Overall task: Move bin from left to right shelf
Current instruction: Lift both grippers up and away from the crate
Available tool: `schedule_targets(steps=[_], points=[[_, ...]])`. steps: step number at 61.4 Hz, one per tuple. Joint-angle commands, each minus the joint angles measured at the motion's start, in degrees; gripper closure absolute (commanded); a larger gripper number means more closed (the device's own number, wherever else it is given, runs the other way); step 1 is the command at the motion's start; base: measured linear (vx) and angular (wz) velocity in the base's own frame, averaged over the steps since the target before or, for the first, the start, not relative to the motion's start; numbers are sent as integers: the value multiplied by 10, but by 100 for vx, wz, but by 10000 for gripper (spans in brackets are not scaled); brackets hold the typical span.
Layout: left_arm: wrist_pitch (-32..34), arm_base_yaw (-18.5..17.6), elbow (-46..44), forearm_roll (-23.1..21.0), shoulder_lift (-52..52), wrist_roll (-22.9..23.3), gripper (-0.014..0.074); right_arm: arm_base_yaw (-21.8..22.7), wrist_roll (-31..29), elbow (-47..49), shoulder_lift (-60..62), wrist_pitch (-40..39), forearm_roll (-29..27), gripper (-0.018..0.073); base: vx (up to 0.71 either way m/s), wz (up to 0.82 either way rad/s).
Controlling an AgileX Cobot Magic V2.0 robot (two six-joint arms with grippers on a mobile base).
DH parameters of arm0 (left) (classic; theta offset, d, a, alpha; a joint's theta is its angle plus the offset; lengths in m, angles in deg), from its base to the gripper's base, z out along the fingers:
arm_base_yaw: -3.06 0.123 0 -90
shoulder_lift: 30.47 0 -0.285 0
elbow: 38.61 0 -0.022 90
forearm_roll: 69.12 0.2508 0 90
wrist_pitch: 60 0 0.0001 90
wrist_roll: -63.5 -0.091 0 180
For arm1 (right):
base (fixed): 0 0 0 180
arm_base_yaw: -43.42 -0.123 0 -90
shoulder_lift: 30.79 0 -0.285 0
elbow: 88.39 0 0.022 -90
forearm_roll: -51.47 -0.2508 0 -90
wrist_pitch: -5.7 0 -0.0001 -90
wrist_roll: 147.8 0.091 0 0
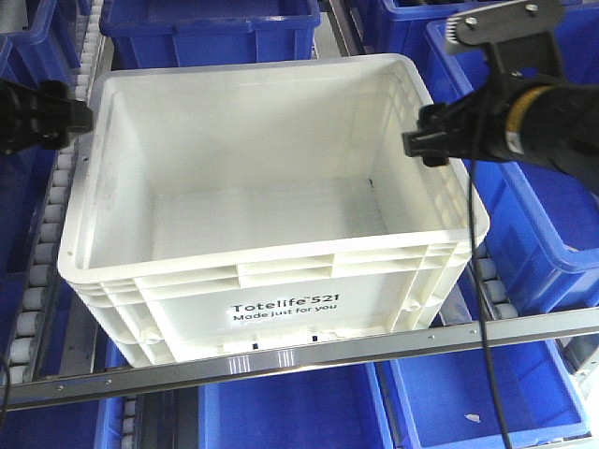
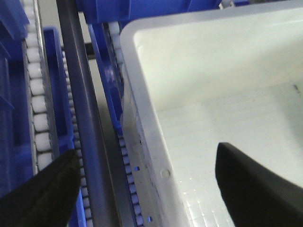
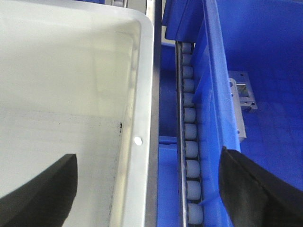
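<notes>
The left pincer (image 1: pixel 70 117) sits at the bin's (image 1: pixel 271 215) nine o'clock rim, and in the left wrist view its two dark fingers (image 2: pixel 42 194) stand wide apart, one outside the white wall over the roller track (image 2: pixel 38 123), the other over the bin's interior, so the rim lies between them without either visibly touching it. The right pincer (image 1: pixel 421 145) hovers at the bin's three o'clock rim; the right wrist view shows its fingers (image 3: pixel 35 191) likewise spread, one above the white floor inside, one above the neighbouring blue bin (image 3: pixel 251 71), straddling the wall with no clear contact. The bin itself is a large white tote with a ribbed rim, open and with nothing inside, its six o'clock face printed "Totelife 521 Made just for you". It rests on the shelf's roller lanes (image 1: pixel 42 253), its front wall just behind a grey metal rail (image 1: pixel 299 360) that runs across the front view. Blue bins surround it: one at twelve o'clock (image 1: pixel 211 23), one at three o'clock under the right arm, and more on the level below at six o'clock (image 1: pixel 290 412)
</notes>
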Motion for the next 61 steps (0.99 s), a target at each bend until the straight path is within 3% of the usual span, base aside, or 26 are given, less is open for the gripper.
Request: schedule_targets(steps=[1, 10, 15, 22, 28, 34, 45, 61], points=[[23, 1, 4, -5, -63, -16, 66, 1, 1, -21, 65, -44, 26, -17, 0, 0], [16, 1, 69, -7, -154, -38, 76, 1, 1, -77, 149, -44, 24, -17, 0, 0], [5, 1, 105, -31, -202, -83, 76, 1, -4, -104, 197, -39, 18, -17, 0, 0], [-20, 1, 143, -111, -260, -179, 76, 1, -21, -143, 260, -38, -9, -17, 0, 0], [-58, 1, 170, -188, -304, -269, 76, 1, -76, -175, 306, -18, -54, -17, 0, 0], [-86, 1, 188, -234, -336, -322, 76, 1, -149, -202, 350, 30, -122, -17, 0, 0], [-97, 1, 202, -246, -367, -331, 76, 1, -259, -214, 404, 102, -232, -17, 0, 0], [-94, 1, 207, -244, -366, -331, 93, 1, -261, -214, 419, 114, -240, 54, 0, 0]])
